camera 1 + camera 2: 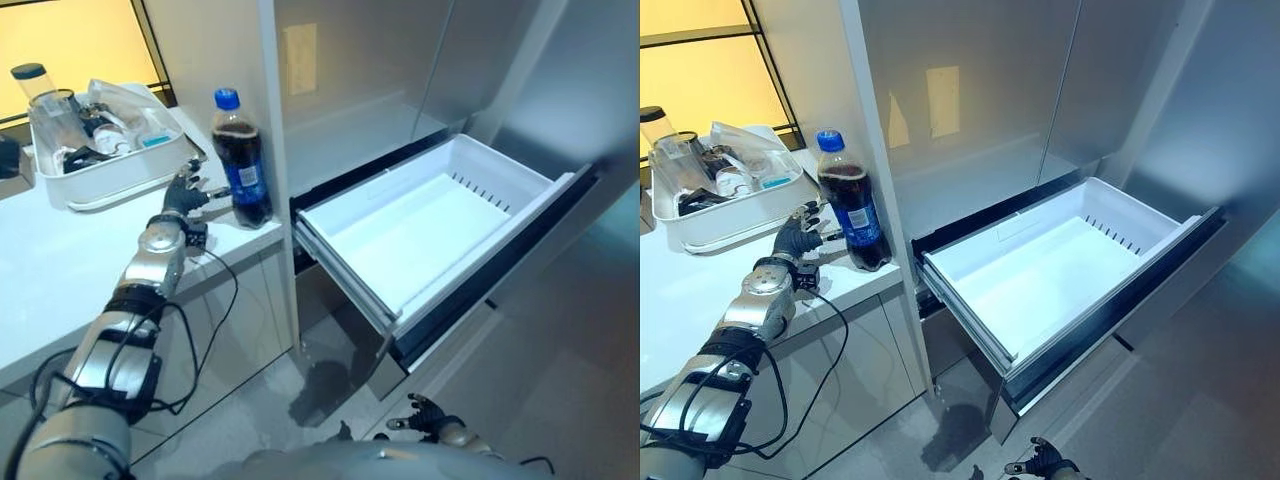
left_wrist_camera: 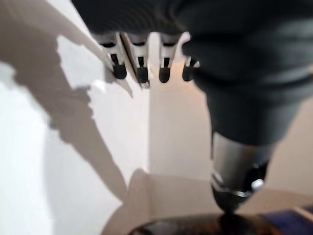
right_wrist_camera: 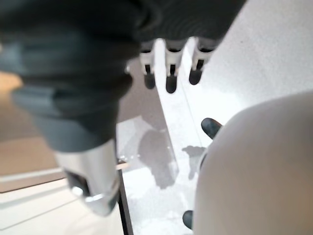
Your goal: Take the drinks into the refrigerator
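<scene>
Standing on the white table [image 1: 60, 270], near its right edge and right beside the refrigerator's side wall, is a cola bottle [image 1: 241, 160] with a blue cap and a blue label, upright and full of dark liquid. The left robot hand [image 1: 185, 195] is just above the table just to the left of the bottle, fingers straight and spread, pointing toward it; fingertips are very near the bottle's lower part, but contact cannot be confirmed from the head views. In the left wrist view the fingers [image 2: 141, 68] are extended in a row, nothing between them and the thumb, with the dark bottle body and a bit of blue label at the frame's lower edge. Hand reads as open, gripping nothing.

Behind the left robot hand, further back on the table, sits a white tray [image 1: 110, 180] holding clear containers and small items; a clear jar with a dark lid [image 1: 40, 90] is at its left end.

To the right, the refrigerator [image 1: 980, 90] has its upper grey doors closed. A lower drawer [image 1: 430, 225] is pulled well out, white inside, its bin bare.

The right robot hand [image 1: 428, 415] hangs low, near the grey floor [image 1: 560, 400] in front of the drawer. In the right wrist view its fingers [image 3: 170, 78] are straight and relaxed, holding nothing.
</scene>
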Robot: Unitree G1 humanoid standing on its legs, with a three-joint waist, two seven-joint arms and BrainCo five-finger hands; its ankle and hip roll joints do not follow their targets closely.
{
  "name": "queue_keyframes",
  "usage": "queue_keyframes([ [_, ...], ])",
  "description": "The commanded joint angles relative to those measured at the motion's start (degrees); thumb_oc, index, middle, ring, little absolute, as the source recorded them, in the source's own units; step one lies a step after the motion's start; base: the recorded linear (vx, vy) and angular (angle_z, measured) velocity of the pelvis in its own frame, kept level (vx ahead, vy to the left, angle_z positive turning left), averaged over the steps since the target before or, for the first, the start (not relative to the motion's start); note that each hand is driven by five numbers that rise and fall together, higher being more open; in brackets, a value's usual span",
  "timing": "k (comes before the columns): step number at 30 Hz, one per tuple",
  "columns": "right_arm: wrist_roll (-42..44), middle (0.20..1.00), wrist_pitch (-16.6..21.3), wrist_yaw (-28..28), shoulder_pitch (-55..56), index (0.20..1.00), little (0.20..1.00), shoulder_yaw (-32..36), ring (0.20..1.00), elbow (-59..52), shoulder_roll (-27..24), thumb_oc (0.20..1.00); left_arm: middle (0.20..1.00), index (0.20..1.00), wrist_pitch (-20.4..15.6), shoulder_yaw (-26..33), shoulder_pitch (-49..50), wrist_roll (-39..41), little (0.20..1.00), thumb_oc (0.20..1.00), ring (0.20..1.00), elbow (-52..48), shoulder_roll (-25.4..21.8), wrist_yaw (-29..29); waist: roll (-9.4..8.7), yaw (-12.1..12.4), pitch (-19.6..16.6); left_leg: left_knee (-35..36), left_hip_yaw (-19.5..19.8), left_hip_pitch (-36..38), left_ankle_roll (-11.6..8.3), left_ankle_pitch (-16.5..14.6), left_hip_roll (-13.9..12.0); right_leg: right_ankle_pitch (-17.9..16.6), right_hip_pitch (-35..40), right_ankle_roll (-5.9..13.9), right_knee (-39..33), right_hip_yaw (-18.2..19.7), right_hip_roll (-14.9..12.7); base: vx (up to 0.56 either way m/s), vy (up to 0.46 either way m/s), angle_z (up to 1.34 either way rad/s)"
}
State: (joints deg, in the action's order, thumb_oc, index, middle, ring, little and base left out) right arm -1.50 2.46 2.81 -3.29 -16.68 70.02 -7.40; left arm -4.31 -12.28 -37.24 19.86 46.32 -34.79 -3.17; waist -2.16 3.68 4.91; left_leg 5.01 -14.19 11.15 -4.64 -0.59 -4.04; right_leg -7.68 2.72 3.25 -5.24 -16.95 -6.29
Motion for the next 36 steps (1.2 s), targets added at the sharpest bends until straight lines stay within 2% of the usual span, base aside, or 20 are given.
queue_keyframes([
  [1, 0.34, 1.000, 0.40, -0.62, -1.99, 1.000, 1.000, -2.64, 1.000, 2.64, -0.19, 1.000, 1.000, 1.000, -2.29, 0.50, -6.74, -2.54, 1.000, 1.000, 1.000, 0.96, 0.88, 1.20, 1.48, -2.34, 3.08, -0.01, 0.95, -1.91, 0.89, -2.36, 2.01, 1.94, 3.41, 5.52, 2.42, -2.13, -2.19, -0.02, 0.002, -0.05],
  [11, 0.59, 1.000, 0.79, -0.53, -2.62, 1.000, 1.000, -1.94, 1.000, 1.61, -0.93, 1.000, 1.000, 1.000, -3.36, 3.25, -2.72, -2.85, 1.000, 1.000, 1.000, -1.89, -0.77, -0.16, 1.18, -1.70, 3.21, -0.01, 1.35, -2.03, 1.01, -2.34, 2.18, 1.90, 3.36, 5.53, 2.77, -2.54, -2.42, 0.00, 0.000, 0.00],
  [16, 0.68, 1.000, 0.76, -0.89, -2.98, 1.000, 1.000, -1.01, 1.000, 1.30, -1.06, 1.000, 1.000, 1.000, -4.18, 4.32, 1.41, 0.62, 1.000, 1.000, 1.000, -7.06, -2.08, 2.36, 1.05, -1.14, 3.49, -0.01, 1.45, -2.06, 1.05, -2.28, 2.21, 1.82, 3.26, 5.51, 2.83, -2.57, -2.43, 0.00, 0.000, 0.00],
  [17, 0.61, 1.000, 0.68, -1.24, -2.94, 1.000, 1.000, -0.69, 1.000, 1.36, -0.82, 1.000, 1.000, 1.000, -4.22, 4.50, 3.77, 1.94, 1.000, 1.000, 1.000, -10.52, -3.75, 4.61, 1.03, -0.79, 3.53, -0.01, 1.43, -2.09, 1.05, -2.26, 2.25, 1.77, 3.24, 5.52, 2.79, -2.56, -2.42, 0.00, 0.000, 0.00],
  [22, 0.06, 1.000, 0.69, -1.89, -2.65, 1.000, 1.000, -0.56, 1.000, 1.71, -0.36, 1.000, 1.000, 1.000, -4.04, 4.83, 6.31, -1.06, 1.000, 1.000, 1.000, -13.40, -5.05, 4.55, 0.93, -0.32, 3.66, -0.01, 1.42, -1.96, 1.11, -2.33, 2.25, 1.70, 3.25, 5.46, 2.71, -2.61, -2.45, 0.00, 0.000, 0.00],
  [23, 0.02, 1.000, 1.00, -1.87, -2.19, 1.000, 1.000, -0.32, 1.000, 1.66, -0.45, 1.000, 1.000, 1.000, -4.24, 5.85, 7.09, -4.64, 1.000, 1.000, 1.000, -13.14, -5.00, 2.72, 0.81, -0.22, 3.78, -0.01, 1.46, -1.94, 1.13, -2.30, 2.22, 1.75, 3.30, 5.44, 2.76, -2.66, -2.49, 0.00, 0.000, 0.00],
  [26, -0.27, 1.000, 1.47, -1.66, -1.66, 1.000, 1.000, -0.31, 1.000, 1.10, -0.82, 1.000, 1.000, 1.000, -4.57, 8.22, 8.31, -8.19, 1.000, 1.000, 1.000, -12.43, -4.69, -0.71, 0.66, -0.17, 3.74, -0.01, 1.45, -1.95, 1.12, -2.32, 2.17, 1.78, 3.27, 5.46, 2.82, -2.75, -2.51, 0.00, 0.000, 0.00],
  [29, -0.59, 1.000, 2.14, -0.88, -1.34, 1.000, 1.000, -0.34, 1.000, 0.12, -0.74, 1.000, 1.000, 1.000, -4.79, 12.47, 9.32, -13.12, 1.000, 1.000, 1.000, -11.99, -1.86, -8.46, 0.38, -0.32, 3.82, -0.01, 1.45, -1.88, 1.12, -2.35, 2.06, 1.90, 3.28, 5.32, 2.80, -2.67, -2.43, 0.00, 0.000, 0.00],
  [31, -0.48, 1.000, 2.64, 0.20, -0.93, 1.000, 1.000, -0.10, 1.000, -1.05, -0.83, 1.000, 1.000, 1.000, -5.25, 15.54, 10.63, -13.87, 1.000, 1.000, 1.000, -12.22, 1.24, -13.15, 0.07, -0.45, 3.89, -0.01, 1.52, -1.88, 1.10, -2.42, 1.98, 2.02, 3.21, 5.23, 2.78, -2.68, -2.34, 0.00, 0.000, 0.00],
  [32, -0.48, 1.000, 2.64, 0.20, -0.92, 1.000, 1.000, -0.11, 1.000, -1.06, -0.84, 1.000, 1.000, 1.000, -5.25, 15.55, 10.65, -13.88, 1.000, 1.000, 1.000, -12.23, 1.25, -13.15, 0.08, -0.46, 3.89, -0.01, 1.53, -1.88, 1.10, -2.42, 1.98, 2.02, 3.21, 5.23, 2.78, -2.68, -2.34, 0.00, 0.000, 0.00],
  [33, -0.41, 1.000, 2.76, 1.00, -0.87, 1.000, 1.000, -0.04, 1.000, -1.73, -0.99, 1.000, 1.000, 1.000, -5.67, 18.01, 10.93, -11.95, 1.000, 1.000, 1.000, -11.50, 3.14, -16.13, -0.11, -0.55, 3.91, -0.01, 1.49, -1.89, 1.06, -2.45, 1.86, 2.08, 3.22, 5.18, 2.74, -2.66, -2.27, 0.00, 0.000, 0.00],
  [36, -0.22, 1.000, 2.73, 1.34, -0.87, 1.000, 1.000, 0.06, 1.000, -1.92, -1.27, 1.000, 1.000, 1.000, -5.86, 19.03, 10.85, -10.70, 1.000, 1.000, 1.000, -10.12, 3.06, -17.07, -0.13, -0.55, 3.93, -0.01, 1.39, -1.83, 1.04, -2.46, 1.83, 2.12, 3.32, 5.17, 2.72, -2.63, -2.21, 0.00, 0.000, 0.00],
])
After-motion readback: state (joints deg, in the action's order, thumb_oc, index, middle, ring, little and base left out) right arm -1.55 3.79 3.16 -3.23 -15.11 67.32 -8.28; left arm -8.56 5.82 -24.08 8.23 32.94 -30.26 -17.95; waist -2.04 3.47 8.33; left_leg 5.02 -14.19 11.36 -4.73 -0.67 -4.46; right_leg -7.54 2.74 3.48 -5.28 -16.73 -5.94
